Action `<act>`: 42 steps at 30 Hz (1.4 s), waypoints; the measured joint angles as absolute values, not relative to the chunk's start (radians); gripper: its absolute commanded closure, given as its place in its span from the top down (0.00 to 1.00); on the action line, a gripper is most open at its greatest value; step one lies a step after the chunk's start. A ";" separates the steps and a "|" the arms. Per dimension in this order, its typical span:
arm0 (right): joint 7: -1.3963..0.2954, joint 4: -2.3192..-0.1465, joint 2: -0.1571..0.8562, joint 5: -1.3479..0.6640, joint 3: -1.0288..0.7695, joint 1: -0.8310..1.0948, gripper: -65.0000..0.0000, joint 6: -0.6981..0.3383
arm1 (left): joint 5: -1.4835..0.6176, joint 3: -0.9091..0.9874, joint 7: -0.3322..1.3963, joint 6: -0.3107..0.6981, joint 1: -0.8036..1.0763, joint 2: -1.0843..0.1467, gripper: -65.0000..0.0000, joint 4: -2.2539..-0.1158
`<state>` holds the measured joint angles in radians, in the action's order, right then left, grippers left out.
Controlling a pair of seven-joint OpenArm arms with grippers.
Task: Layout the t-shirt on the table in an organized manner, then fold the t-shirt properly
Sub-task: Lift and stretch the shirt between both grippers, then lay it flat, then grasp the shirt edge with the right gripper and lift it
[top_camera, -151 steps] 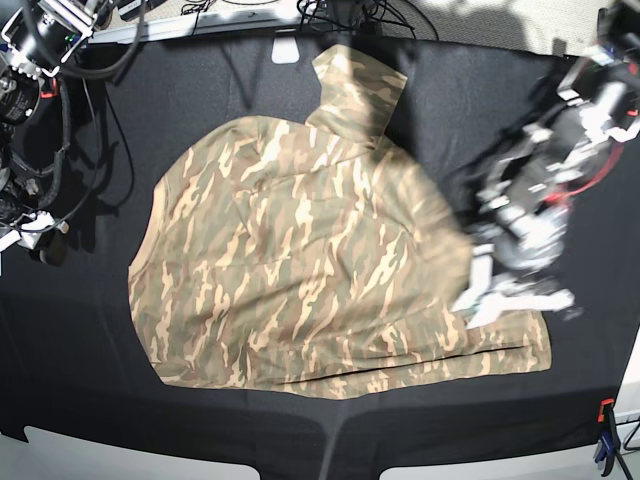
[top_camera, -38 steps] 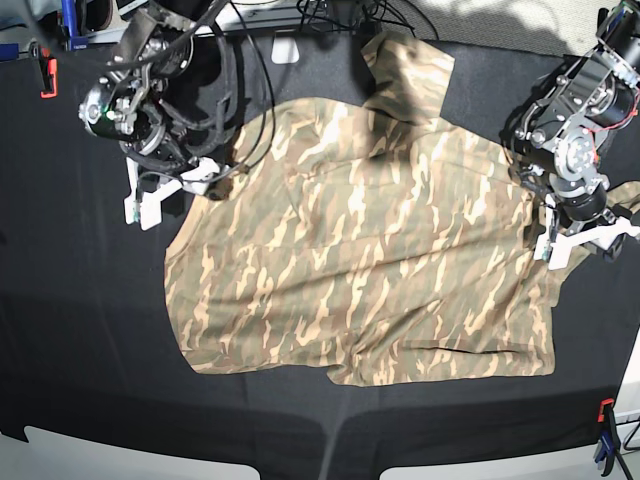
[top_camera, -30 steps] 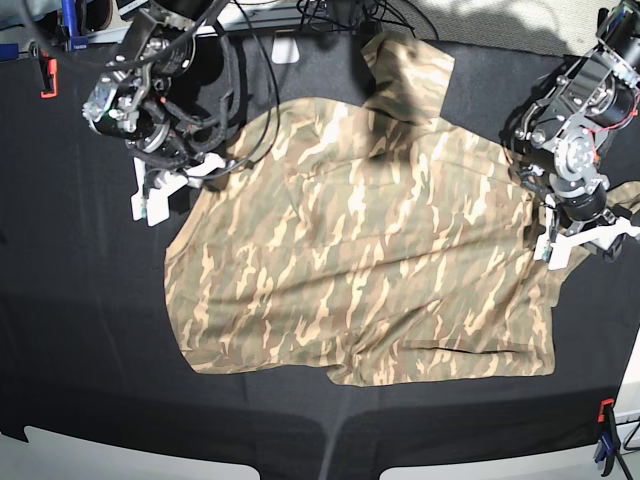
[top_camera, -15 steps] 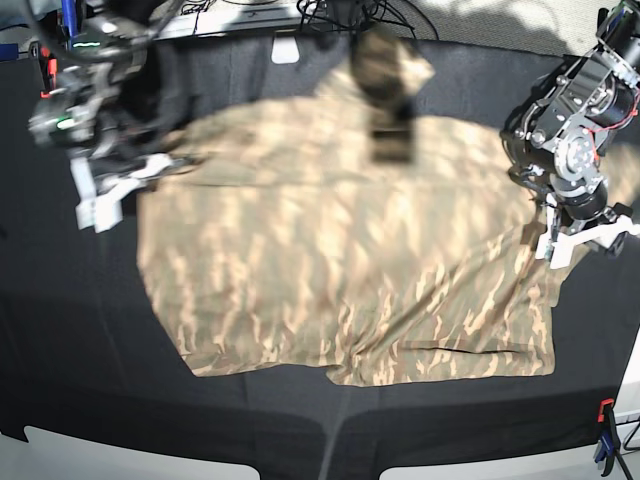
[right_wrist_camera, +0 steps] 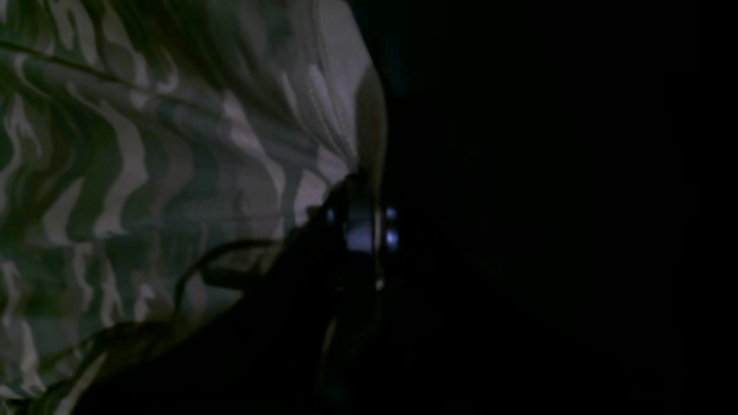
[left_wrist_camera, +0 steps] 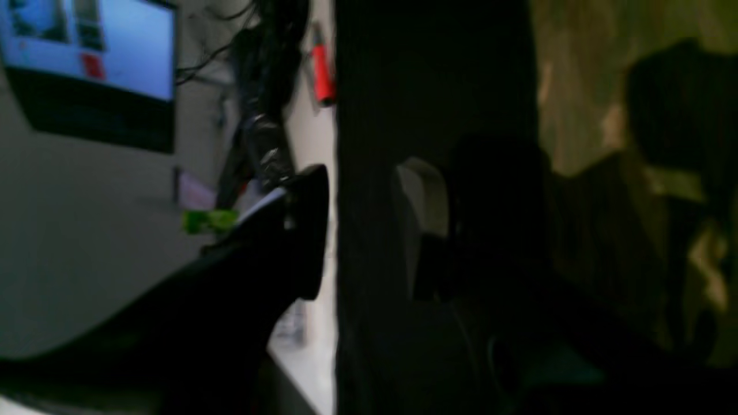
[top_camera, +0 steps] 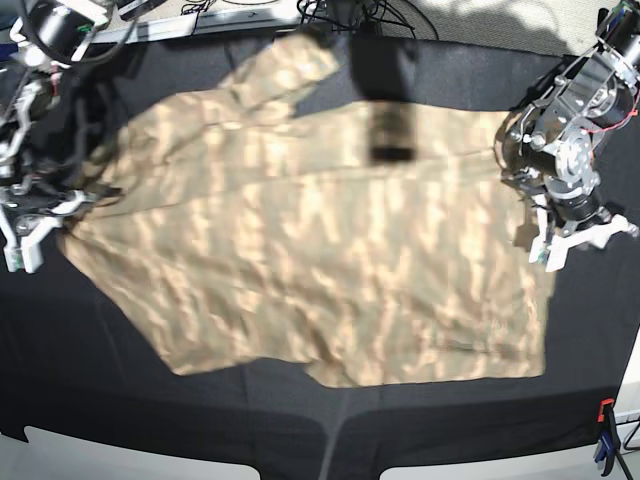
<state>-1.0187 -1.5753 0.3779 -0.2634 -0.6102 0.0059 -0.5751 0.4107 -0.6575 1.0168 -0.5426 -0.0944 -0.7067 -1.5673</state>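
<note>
The camouflage t-shirt (top_camera: 320,240) lies spread and motion-blurred across the black table (top_camera: 100,400). At the table's left side, my right gripper (top_camera: 42,215) is shut on the shirt's left edge. In the right wrist view the cloth (right_wrist_camera: 144,173) bunches into the closed right gripper (right_wrist_camera: 360,230). My left gripper (top_camera: 570,238) hovers at the shirt's right edge with its white fingers apart. The left wrist view shows the left gripper (left_wrist_camera: 369,225) with only dark table cloth between its jaws, and the t-shirt (left_wrist_camera: 588,86) beyond it.
A red and blue clamp (top_camera: 605,420) grips the table's front right corner. Cables (top_camera: 340,15) run along the back edge. In the left wrist view a red clamp (left_wrist_camera: 323,75) and a lit monitor (left_wrist_camera: 86,52) stand past the table's edge.
My right gripper has swept left and toward the front, dragging the shirt's left edge with it, so the shirt now stretches wider. The left arm has moved a short way and opened its gripper.
</note>
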 measured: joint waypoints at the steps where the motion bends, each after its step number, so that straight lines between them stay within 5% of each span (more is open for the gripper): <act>1: -1.019 -1.562 0.382 -0.262 -0.610 0.006 0.00 -0.575 | 0.391 -0.657 1.003 -0.542 -0.094 -0.707 0.31 -1.567; 14: -1.022 -1.432 0.478 -0.230 -0.610 0.006 0.03 -0.574 | 0.243 -0.657 0.897 -0.466 -0.103 -0.661 0.31 -1.568; 17: -1.045 -1.432 0.478 -0.262 -0.610 0.005 0.38 -0.574 | 0.242 -0.657 0.897 -0.463 -0.103 -0.628 0.31 -1.568; 19: -1.045 -1.432 0.486 -0.262 -0.609 0.006 0.50 -0.574 | 0.243 -0.657 0.897 -0.463 -0.105 -0.618 0.31 -1.568; 28: -0.930 -1.433 0.613 -0.366 -0.611 -0.054 0.51 -0.574 | 0.243 -0.657 0.901 -0.462 -0.167 -0.615 0.31 -1.568; 35: -0.912 -1.399 0.530 -0.418 -0.572 -0.228 0.51 -0.603 | 0.239 -0.657 0.905 -0.462 -0.183 -0.615 0.31 -1.568; 42: -0.816 -1.084 0.463 -0.286 -0.333 -0.423 0.51 -0.610 | 0.239 -0.657 0.901 -0.462 -0.184 -0.615 0.31 -1.569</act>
<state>-0.8162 -1.0840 0.4625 -0.2863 -0.3332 -0.4232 -0.6098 0.2390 -0.6575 0.9012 -0.4622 -0.1837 -0.6147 -1.5688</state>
